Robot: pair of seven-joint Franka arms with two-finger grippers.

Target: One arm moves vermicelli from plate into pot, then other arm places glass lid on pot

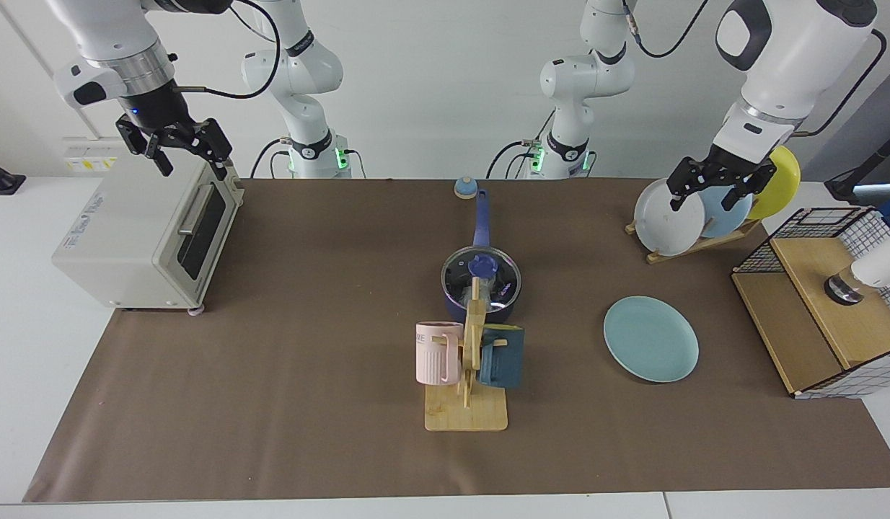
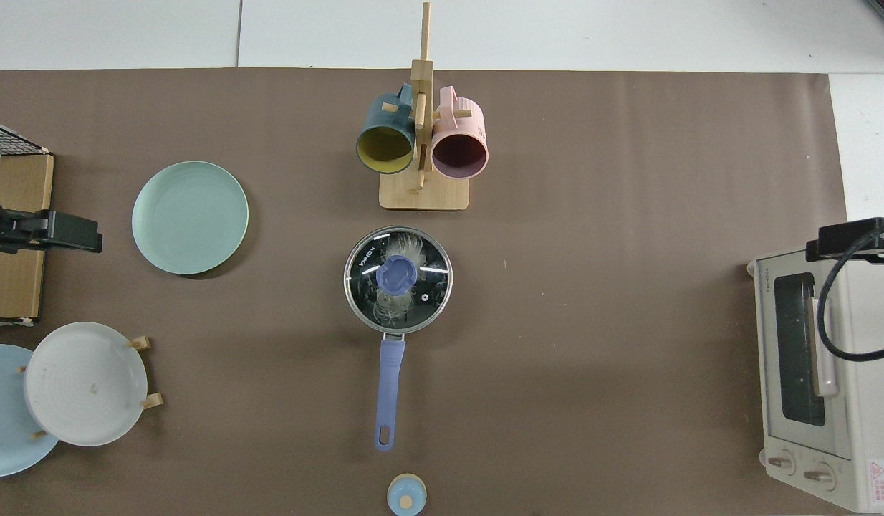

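Glass lid (image 2: pixel 398 281) apparently far from fingers (image 1: pixel 219 148)
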